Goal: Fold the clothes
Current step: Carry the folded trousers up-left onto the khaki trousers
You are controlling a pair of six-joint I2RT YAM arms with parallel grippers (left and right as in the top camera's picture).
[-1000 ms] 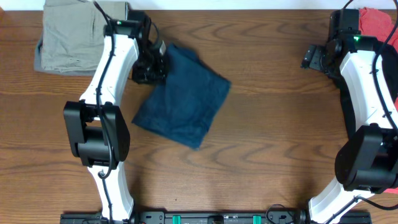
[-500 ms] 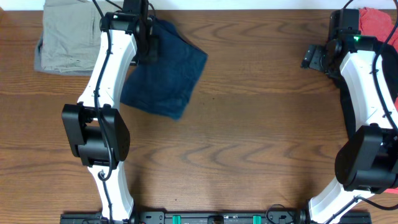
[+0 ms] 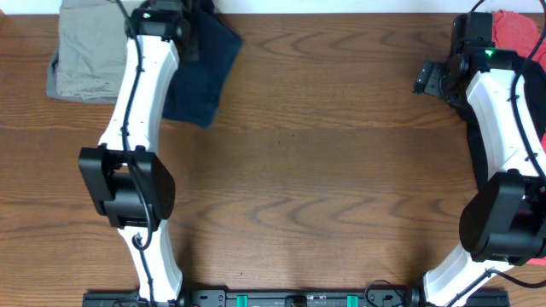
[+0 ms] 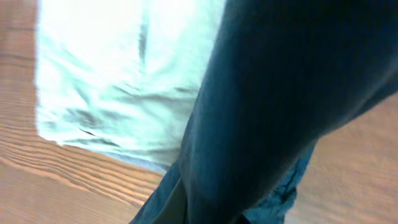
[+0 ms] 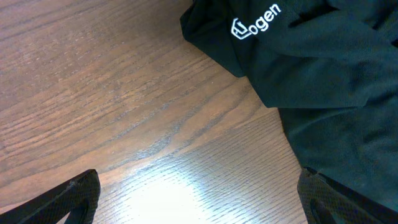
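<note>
A dark blue garment (image 3: 203, 72) hangs from my left gripper over the far left of the table, beside a folded grey-green garment (image 3: 90, 53). My left gripper (image 3: 194, 34) is at the blue garment's far edge and is shut on it. In the left wrist view the blue cloth (image 4: 280, 93) crosses the frame and hides the fingers, with the pale garment (image 4: 124, 74) behind. My right gripper (image 5: 196, 199) is open and empty over bare wood, next to a dark garment with a white logo (image 5: 323, 68).
A red garment (image 3: 519, 30) lies at the far right corner behind the right arm. The wooden table (image 3: 341, 170) stretches between the arms. The table's far edge runs just behind both grippers.
My left gripper has carried the blue garment up and to the left, from the table's middle toward the grey-green garment. The right arm has not moved.
</note>
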